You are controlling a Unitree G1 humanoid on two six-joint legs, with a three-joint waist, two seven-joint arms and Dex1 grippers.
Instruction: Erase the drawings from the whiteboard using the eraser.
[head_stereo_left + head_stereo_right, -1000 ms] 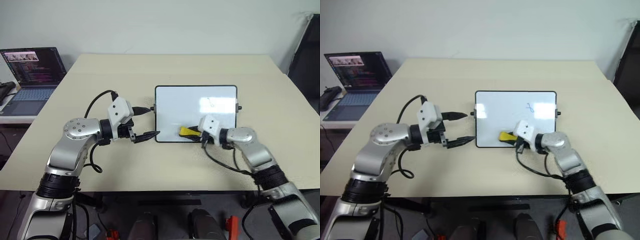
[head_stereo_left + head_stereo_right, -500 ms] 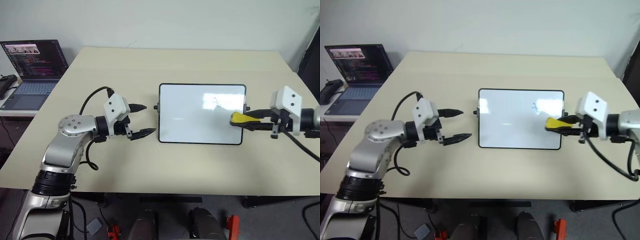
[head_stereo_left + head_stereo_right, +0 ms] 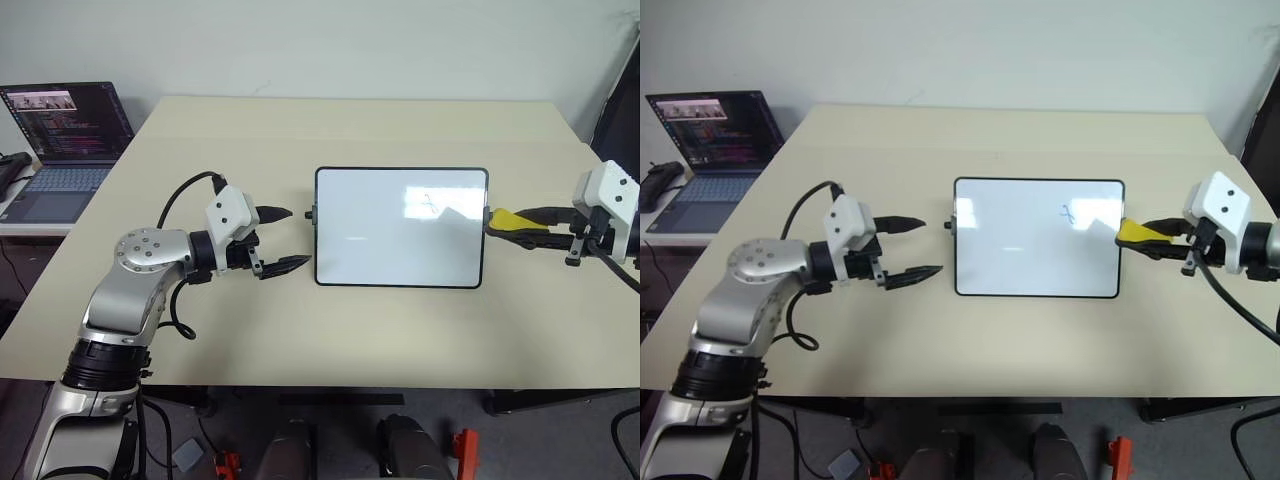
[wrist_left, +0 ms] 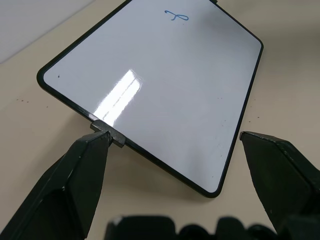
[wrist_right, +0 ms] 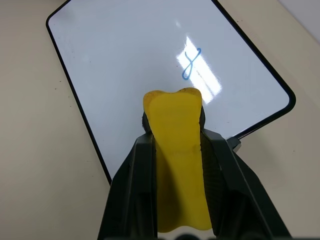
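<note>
Your right gripper (image 3: 520, 222) is closed on the eraser (image 3: 510, 220), and in the left eye view it hangs just off the right edge of the whiteboard (image 3: 400, 228), with the yellow tip pointing left toward the board. Your left gripper (image 3: 282, 240) stands open, its two black fingers spread, just beside the left edge of the board near the small black side knob (image 3: 310, 214). The board lies flat in the middle of the table (image 3: 300, 130). One small blue drawing (image 3: 428, 203) remains near its far right corner. At the far left you see a laptop (image 3: 62, 140) on a separate low surface.

In the right eye view the same layout appears: the eraser (image 3: 1137, 233) is beside the right edge of the board, near the blue mark (image 3: 1066, 213).

In the left wrist view your open fingers (image 4: 75, 180) frame the near left corner of the whiteboard (image 4: 165, 85), and one fingertip is very close to the side knob (image 4: 107, 132).

In the right wrist view the eraser (image 5: 177, 160) is clamped between the black fingers (image 5: 127, 200), and the blue loop like an 8 (image 5: 191, 63) lies just beyond its tip.
</note>
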